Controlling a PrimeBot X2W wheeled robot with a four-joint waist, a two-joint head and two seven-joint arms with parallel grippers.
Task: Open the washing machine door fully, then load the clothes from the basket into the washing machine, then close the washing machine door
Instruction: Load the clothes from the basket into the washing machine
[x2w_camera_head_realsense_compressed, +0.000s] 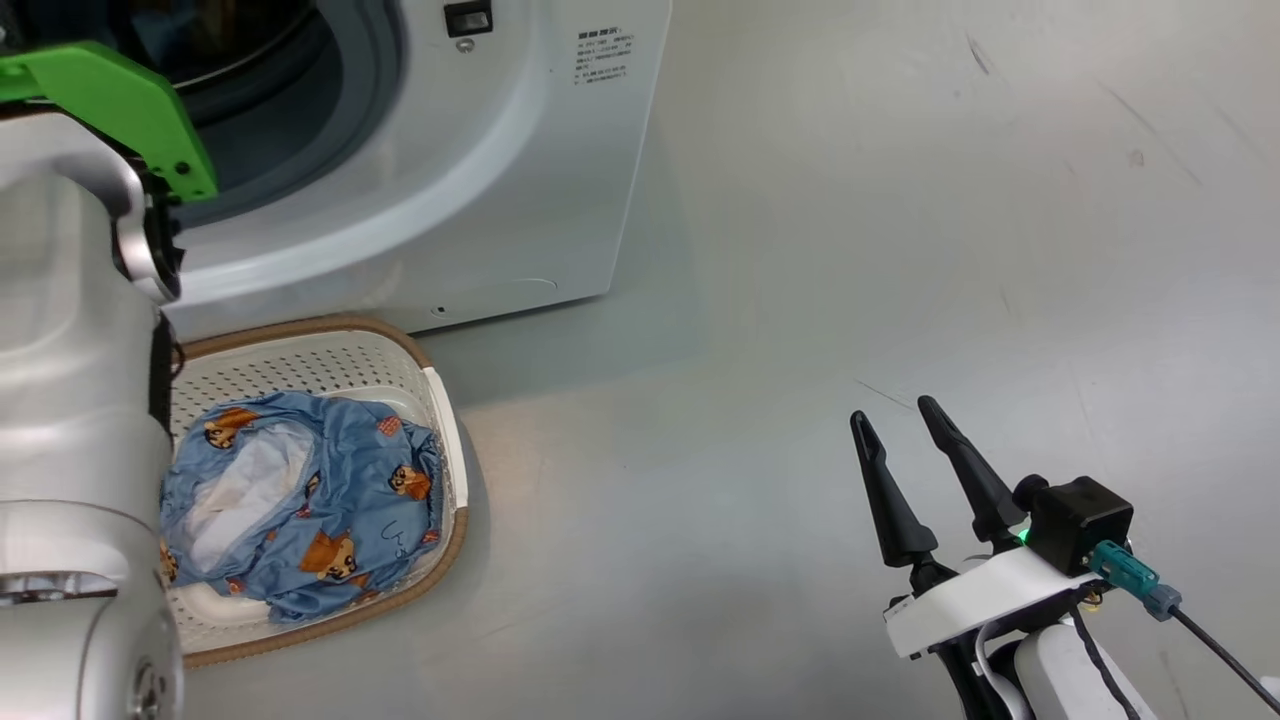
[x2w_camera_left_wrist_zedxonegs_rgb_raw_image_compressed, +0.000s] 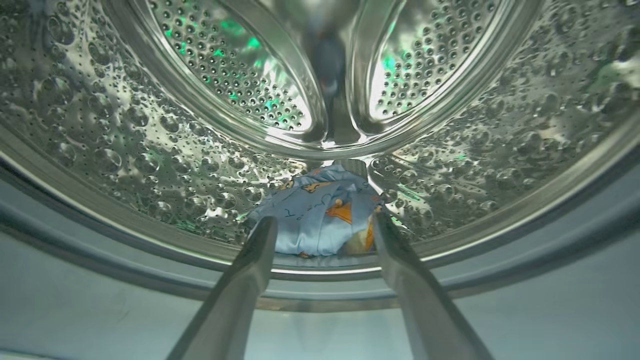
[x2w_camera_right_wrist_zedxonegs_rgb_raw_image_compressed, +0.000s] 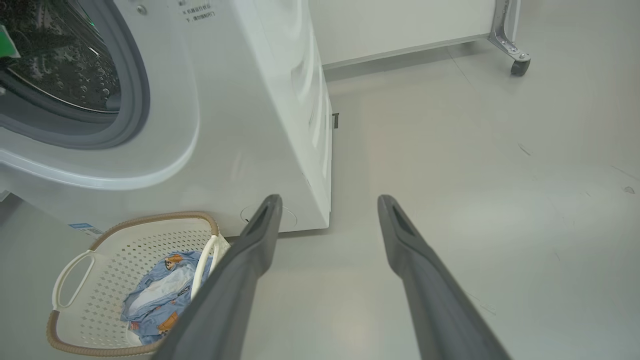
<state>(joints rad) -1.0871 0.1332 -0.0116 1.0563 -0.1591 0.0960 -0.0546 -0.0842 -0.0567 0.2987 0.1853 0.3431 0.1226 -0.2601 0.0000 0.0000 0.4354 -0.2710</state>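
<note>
The left gripper (x2w_camera_left_wrist_zedxonegs_rgb_raw_image_compressed: 324, 220) pointed into the steel drum (x2w_camera_left_wrist_zedxonegs_rgb_raw_image_compressed: 150, 150) of the washing machine (x2w_camera_head_realsense_compressed: 500, 200), jaws spread wide and holding nothing. One blue printed garment (x2w_camera_left_wrist_zedxonegs_rgb_raw_image_compressed: 310, 232) lay on the drum's bottom just past the fingertips. More clothes (x2w_camera_head_realsense_compressed: 300, 500) lay in the basket (x2w_camera_head_realsense_compressed: 330, 326) in front of the machine. The right gripper (x2w_camera_head_realsense_compressed: 893, 410) hung over the floor (x2w_camera_head_realsense_compressed: 800, 250), well apart from the basket, and was also wide open and empty.

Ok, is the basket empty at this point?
No, a light blue printed garment lies bunched inside the basket, which sits on the floor in front of the washing machine.
</note>
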